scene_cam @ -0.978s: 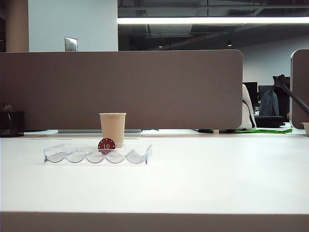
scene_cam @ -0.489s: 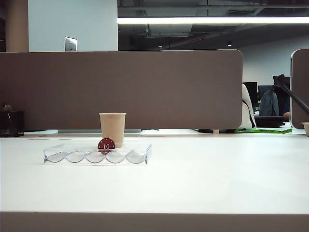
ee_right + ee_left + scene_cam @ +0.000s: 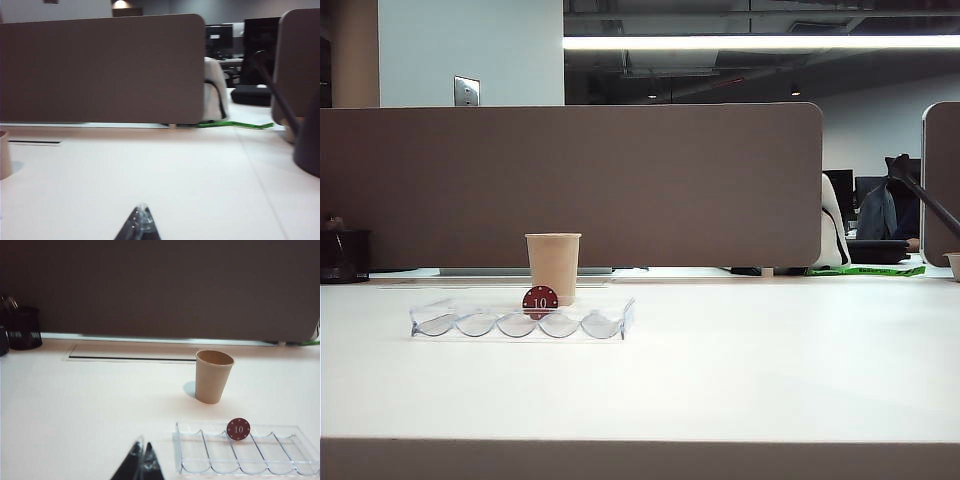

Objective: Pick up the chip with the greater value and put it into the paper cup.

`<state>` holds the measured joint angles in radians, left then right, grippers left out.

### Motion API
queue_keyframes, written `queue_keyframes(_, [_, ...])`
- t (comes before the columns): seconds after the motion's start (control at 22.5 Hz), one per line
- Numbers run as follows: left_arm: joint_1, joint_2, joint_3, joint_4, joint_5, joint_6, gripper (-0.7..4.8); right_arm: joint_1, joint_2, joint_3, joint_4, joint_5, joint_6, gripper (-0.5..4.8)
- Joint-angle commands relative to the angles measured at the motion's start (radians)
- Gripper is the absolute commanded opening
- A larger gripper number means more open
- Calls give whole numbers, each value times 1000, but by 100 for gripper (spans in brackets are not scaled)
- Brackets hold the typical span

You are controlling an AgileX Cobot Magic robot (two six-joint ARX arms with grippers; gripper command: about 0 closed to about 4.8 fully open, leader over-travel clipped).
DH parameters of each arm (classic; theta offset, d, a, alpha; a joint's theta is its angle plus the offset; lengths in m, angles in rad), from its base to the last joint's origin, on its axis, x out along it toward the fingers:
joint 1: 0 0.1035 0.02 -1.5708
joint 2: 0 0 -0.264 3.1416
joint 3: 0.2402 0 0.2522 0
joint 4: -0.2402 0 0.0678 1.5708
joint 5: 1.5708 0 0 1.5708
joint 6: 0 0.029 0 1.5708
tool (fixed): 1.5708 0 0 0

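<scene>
White table [image 3: 740, 370] looks unchanged from a second ago, red 10 chip [image 3: 540, 300] upright in tray [image 3: 520, 322] near cup [image 3: 553, 266], green 20 chip nowhere visible so likely already in cup, left gripper [image 3: 140, 460] and right gripper [image 3: 140, 223] closed, empty, pulled back near.

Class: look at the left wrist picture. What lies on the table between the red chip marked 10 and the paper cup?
Nothing: between the red chip, standing in the clear tray, and the paper cup lies only bare white table.
</scene>
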<state>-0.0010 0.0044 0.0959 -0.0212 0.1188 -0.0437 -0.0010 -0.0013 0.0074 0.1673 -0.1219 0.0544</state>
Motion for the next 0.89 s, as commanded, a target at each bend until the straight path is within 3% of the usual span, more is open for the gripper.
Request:
queue_keyframes(0.04, [-2, 1, -26, 32, -3, -17, -5, 2, -1, -2, 8, -43, -10, -6])
queue_keyframes(0.53, [-2, 1, -88, 128, -10, -20, -6, 2, -1, -2, -16, -137, -52, -6])
queue_keyframes(0.89, [-2, 1, -88, 73, -56, -20, -5, 1, -1, -2, -85, -55, -52, -6])
